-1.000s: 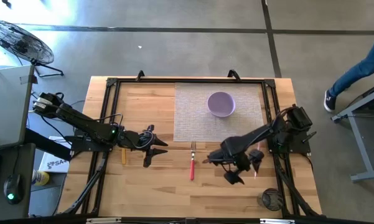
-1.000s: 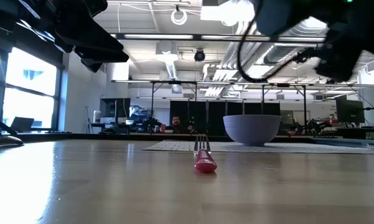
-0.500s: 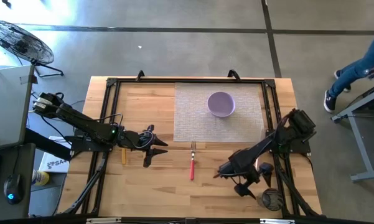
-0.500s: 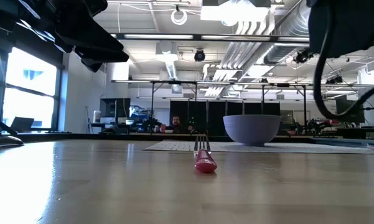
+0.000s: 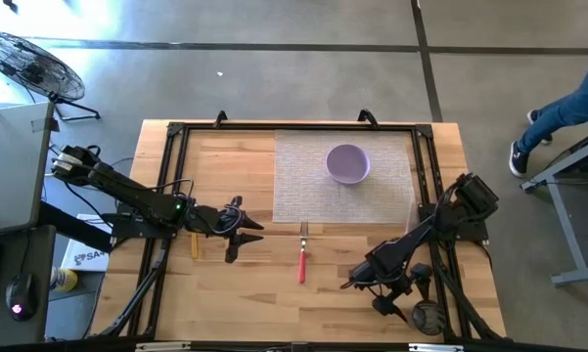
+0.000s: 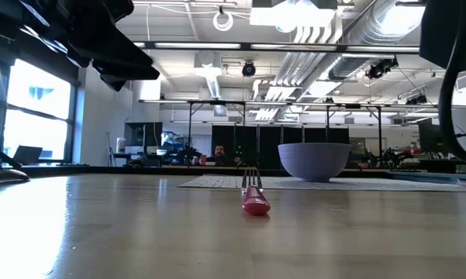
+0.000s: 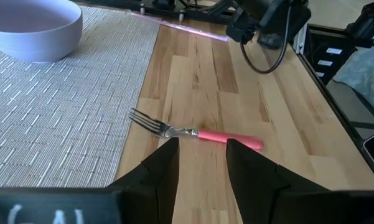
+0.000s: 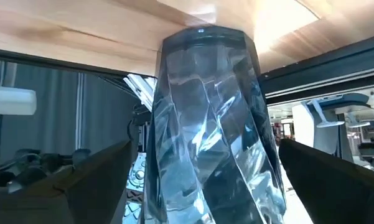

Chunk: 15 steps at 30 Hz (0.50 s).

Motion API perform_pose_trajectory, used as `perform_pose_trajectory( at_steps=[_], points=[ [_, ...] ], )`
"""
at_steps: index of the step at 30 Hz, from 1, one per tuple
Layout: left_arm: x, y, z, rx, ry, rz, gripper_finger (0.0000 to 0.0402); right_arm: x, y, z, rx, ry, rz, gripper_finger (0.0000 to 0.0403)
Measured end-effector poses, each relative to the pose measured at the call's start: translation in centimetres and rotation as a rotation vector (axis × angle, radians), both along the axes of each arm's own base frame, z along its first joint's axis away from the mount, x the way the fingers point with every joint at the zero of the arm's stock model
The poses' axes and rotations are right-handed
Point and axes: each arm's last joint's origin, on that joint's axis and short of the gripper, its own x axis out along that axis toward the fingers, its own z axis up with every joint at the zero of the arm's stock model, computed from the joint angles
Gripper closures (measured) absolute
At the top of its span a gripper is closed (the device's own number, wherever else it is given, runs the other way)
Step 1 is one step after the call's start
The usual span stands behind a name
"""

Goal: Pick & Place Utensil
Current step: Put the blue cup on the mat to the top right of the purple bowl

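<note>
Near the middle of the wooden worktop (image 5: 235,293) I see the fork (image 5: 301,256) lying flat, its pink handle toward the near edge and its metal tines pointing at the woven placemat (image 5: 303,186), just short of the mat's near border. On the far part of that mat stands the lavender bowl (image 5: 347,163), well apart from the fork.

My left tool (image 5: 245,235) hangs to the left of the fork, near it but not touching. Through its wrist camera I look between its two dark fingers (image 7: 165,168), which stand apart with nothing between them, and the fork lies just beyond their tips, tines toward the mat.

My right tool (image 5: 386,293) is down at the near right corner of the worktop, well away from the fork, beside a clear faceted glass (image 5: 429,315) that stands close to the corner. Its wrist camera is filled by that glass (image 8: 205,124), with one dark finger showing on either side of it; the fingers are spread wide and I cannot see either of them touching the glass.

From table height the fork (image 6: 254,198) rests alone in front of the bowl (image 6: 314,160). On the floor beyond the right side of the worktop, a person's leg (image 5: 563,112) shows.
</note>
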Motion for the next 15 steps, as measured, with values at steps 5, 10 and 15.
perform_pose_trajectory(
  at_steps=[5, 10, 15],
  points=[
    [0.0, 0.0, -0.1, 0.004, 0.009, 0.001, 0.0273, -0.2, 0.6, 0.0, 0.011, -0.031, 0.025, 0.0005],
    [-0.1, 0.0, -0.3, 0.011, 0.028, 0.002, 0.0273, -0.7, 1.3, 0.0, 0.019, -0.046, 0.059, 0.0008],
    [-0.1, 0.0, -0.3, 0.011, 0.027, 0.001, 0.0273, -1.1, 1.7, 0.0, 0.019, -0.047, 0.080, 0.0011]
  ],
)
